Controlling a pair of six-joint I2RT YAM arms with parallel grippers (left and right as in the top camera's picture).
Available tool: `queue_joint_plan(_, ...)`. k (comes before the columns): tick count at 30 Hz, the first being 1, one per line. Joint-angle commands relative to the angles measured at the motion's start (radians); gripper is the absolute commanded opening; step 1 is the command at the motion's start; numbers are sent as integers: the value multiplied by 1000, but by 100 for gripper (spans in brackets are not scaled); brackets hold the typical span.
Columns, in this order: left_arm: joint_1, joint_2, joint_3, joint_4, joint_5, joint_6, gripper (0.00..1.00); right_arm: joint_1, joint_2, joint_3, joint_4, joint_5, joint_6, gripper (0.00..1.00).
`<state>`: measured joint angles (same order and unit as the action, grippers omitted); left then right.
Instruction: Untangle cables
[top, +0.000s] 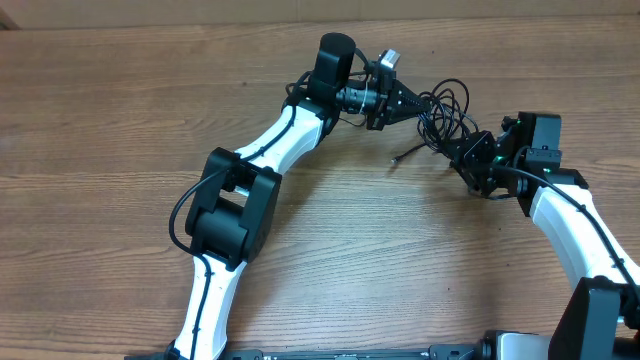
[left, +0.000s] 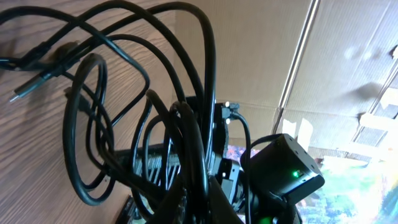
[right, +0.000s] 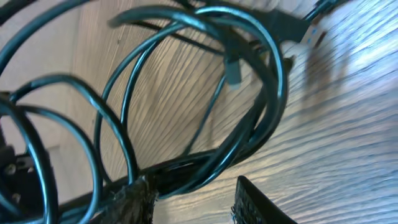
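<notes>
Clamped shut in the left gripper (top: 417, 105) above the wooden table (top: 120, 110), bunched into loose black loops of cables (top: 448, 105), one plug (top: 396, 158) trailing below, then threaded rightward into the right gripper (top: 468, 152), fingers (right: 134, 202) parted around several strands.

Your overhead view is bright and evenly lit, sharp across the table (top: 120, 100), with only faint, soft shadows on the wood. Your left wrist view keeps the cables (left: 211, 93) fairly crisp as dark, glossy silhouettes, but the far right edge is washed out and hazy. Your right wrist view is the weakest. The nearest loops are smeared and out of focus, a cool teal sheen runs along them, and blurred shadows lie across the grain.
</notes>
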<state>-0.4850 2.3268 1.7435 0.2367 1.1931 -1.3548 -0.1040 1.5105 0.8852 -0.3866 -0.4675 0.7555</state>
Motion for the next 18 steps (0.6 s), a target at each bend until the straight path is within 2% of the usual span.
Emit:
queue_joint_plan(1,-21,5,2,5,42,11,4,2,5,18,8,66,6,40)
queue_joint_plan(7,-25,5,2,5,42,4,4,4,5,17,8,75,6,40)
queue_joint_plan(12,-35,5,2,5,36,4,4,4,5,17,3,93,2,35)
queue_joint_plan(18,-36,5,2,5,27,4,4,4,5,11,-5,93,2,22)
